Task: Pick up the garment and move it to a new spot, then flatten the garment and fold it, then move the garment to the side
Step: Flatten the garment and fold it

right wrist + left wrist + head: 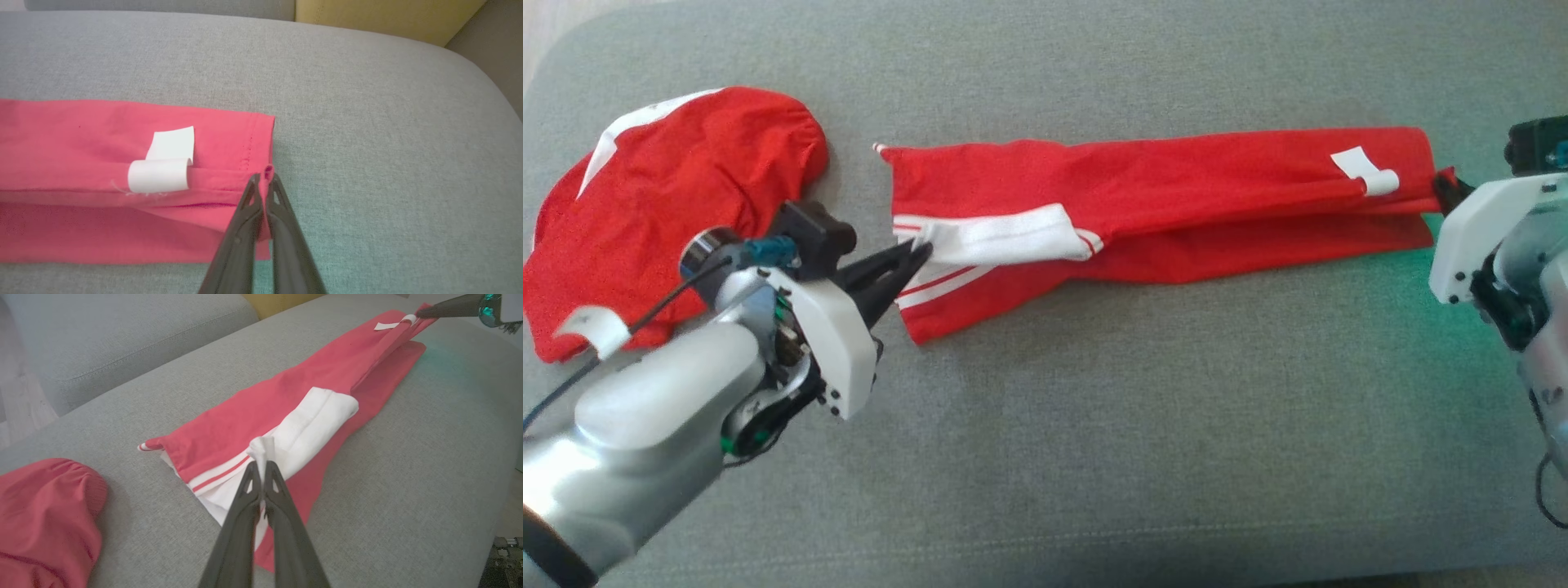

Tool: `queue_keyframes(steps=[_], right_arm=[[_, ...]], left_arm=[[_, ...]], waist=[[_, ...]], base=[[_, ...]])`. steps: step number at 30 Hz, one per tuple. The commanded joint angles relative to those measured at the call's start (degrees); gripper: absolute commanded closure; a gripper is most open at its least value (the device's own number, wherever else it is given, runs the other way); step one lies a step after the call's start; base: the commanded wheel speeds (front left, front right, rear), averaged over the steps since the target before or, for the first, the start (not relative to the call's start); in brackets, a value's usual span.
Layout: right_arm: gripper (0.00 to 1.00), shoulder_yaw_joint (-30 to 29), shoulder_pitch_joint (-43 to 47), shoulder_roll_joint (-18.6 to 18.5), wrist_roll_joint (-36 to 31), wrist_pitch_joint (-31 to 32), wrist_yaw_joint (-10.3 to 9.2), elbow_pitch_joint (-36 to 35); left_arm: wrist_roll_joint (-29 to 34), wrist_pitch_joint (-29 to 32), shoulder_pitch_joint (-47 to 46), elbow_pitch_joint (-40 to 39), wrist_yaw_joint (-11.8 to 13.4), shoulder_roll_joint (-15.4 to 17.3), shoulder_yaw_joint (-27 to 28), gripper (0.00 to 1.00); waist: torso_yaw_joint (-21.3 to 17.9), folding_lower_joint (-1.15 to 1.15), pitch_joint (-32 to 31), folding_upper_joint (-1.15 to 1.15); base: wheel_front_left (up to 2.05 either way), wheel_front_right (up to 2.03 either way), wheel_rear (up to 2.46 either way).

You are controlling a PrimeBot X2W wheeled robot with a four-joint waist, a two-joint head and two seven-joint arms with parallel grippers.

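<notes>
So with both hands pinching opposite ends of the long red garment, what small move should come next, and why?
Probably open both hands, letting go of both ends. The left hand is shut on the white-striped end, the right hand on the hem of the red garment, which lies stretched out on the grey cushion.

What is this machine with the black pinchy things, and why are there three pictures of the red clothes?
It is a robot with two arms. One picture comes from a camera on its head, looking down at a grey cushion. The other two come from cameras on its wrists, looking along the fingers. Each arm ends in a pinching tool. The left tool is shut on the white trim of a long red garment. The right tool is shut on the garment's other end. A second red garment lies bunched up beside the left arm.
</notes>
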State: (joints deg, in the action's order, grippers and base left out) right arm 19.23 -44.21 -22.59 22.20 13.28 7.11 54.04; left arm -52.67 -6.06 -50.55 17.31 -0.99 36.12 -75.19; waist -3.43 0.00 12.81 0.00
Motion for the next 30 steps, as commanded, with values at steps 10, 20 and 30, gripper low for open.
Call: queue_keyframes(steps=[10,20,30], right_arm=[[0.00,0.98,3.38,-3.27,2.47,1.90,0.37,-6.48],[0.00,-9.09,6.37,-0.13,4.27,-9.63,0.37,-17.00],[0.00,-14.67,17.97,7.08,0.41,-20.60,0.37,-34.36]], left_arm=[[-0.47,-1.35,1.44,-1.70,4.07,1.37,3.30,0.00],[-0.26,-8.87,4.67,-2.36,11.97,-3.16,18.81,0.00],[16.81,-8.93,26.13,-17.07,12.22,-17.57,54.84,0.00]], waist=[[-0.63,0.00,-0.61,0.00],[0.15,0.00,-2.79,0.00],[1.58,0.00,-5.72,0.00]], base=[[0.00,0.00,0.00],[0.00,0.00,0.00],[0.00,0.00,0.00]])
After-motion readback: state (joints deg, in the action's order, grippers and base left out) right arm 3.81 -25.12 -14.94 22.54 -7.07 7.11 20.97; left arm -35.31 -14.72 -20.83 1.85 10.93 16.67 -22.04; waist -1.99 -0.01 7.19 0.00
